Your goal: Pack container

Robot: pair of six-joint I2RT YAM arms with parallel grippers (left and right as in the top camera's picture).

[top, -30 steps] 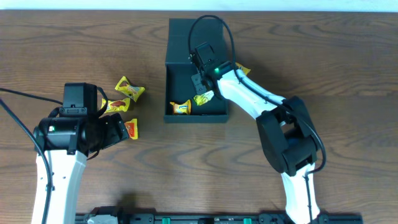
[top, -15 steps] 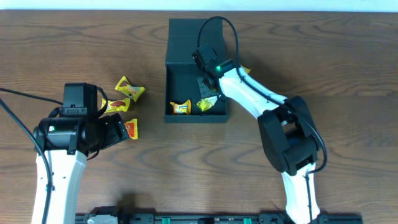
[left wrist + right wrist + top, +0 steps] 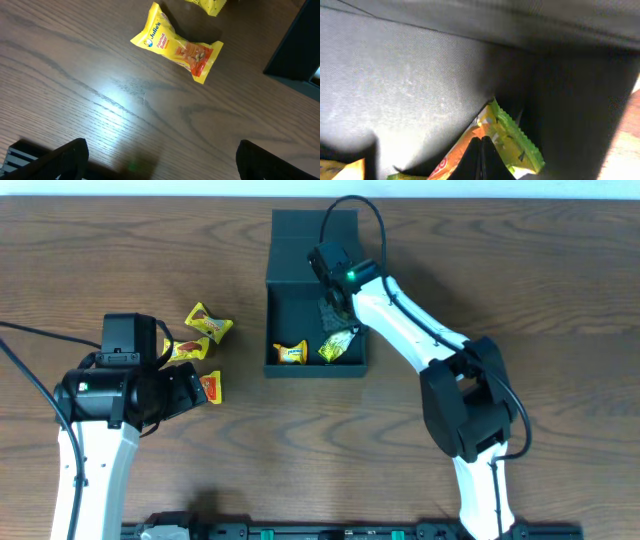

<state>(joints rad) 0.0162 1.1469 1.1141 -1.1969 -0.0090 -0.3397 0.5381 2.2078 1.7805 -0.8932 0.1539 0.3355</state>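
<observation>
- The container (image 3: 295,300) sits open at the upper centre of the overhead frame, with two yellow packets (image 3: 291,353) at its lower edge.
- The right gripper (image 3: 481,159) is inside the container, fingers pressed together above a green-edged packet (image 3: 507,137).
- The left gripper (image 3: 161,162), lower left overhead, stands wide over the table (image 3: 75,75), with a snack packet (image 3: 177,47) ahead of it.

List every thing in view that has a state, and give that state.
container: lid open
packed packets: two, lying inside the container
loose packets: three, lying on the table
left fingers: open, empty
right fingers: shut, inside the container
</observation>
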